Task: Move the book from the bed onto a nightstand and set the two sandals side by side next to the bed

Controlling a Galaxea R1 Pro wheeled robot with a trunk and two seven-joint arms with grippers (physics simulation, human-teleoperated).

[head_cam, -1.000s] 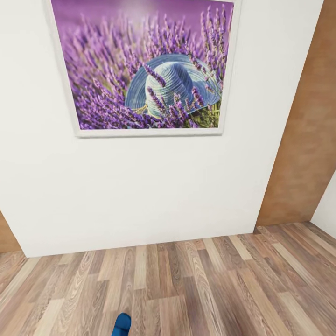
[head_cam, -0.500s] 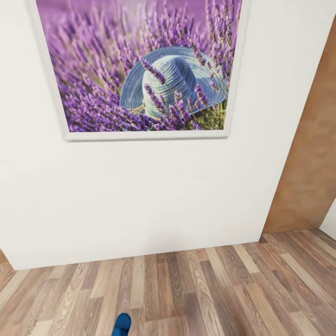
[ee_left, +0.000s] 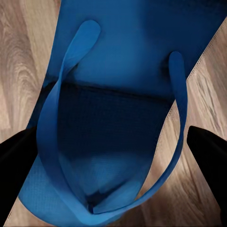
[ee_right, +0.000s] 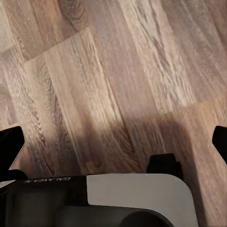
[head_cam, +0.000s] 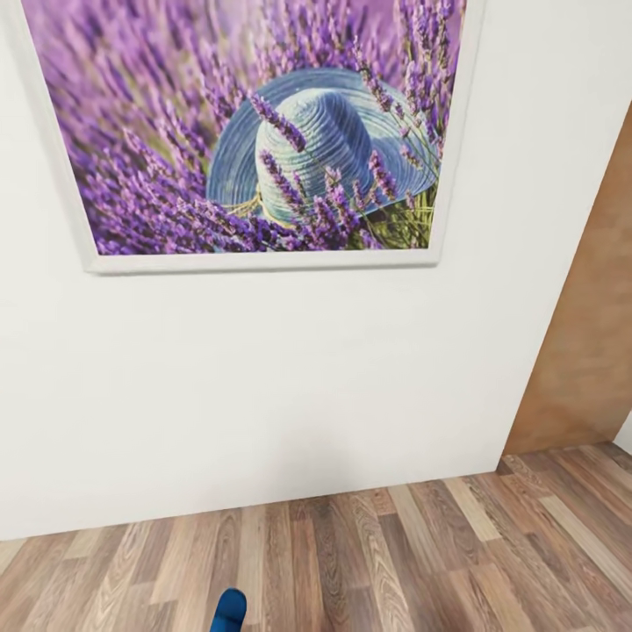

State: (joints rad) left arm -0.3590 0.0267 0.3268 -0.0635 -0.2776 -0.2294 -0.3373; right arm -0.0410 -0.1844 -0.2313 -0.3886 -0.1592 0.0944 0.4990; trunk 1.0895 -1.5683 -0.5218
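One bright blue sandal lies between the two black fingers of my left gripper, which is shut on it; its straps face the left wrist camera, with wood floor behind it. The sandal's blue tip also pokes into the head view at the bottom edge, above the plank floor. My right gripper is open over bare floor, its dark fingers far apart with nothing between them. The book, the bed and the nightstand are out of view.
A white wall stands close ahead with a large framed lavender-and-hat picture. A brown panel adjoins the wall at the right. Striped wood floor runs along the wall's foot. Part of my grey base shows in the right wrist view.
The head view has moved closer to the wall: the picture has grown and less floor shows. The sandal tip keeps its place at the view's bottom edge.
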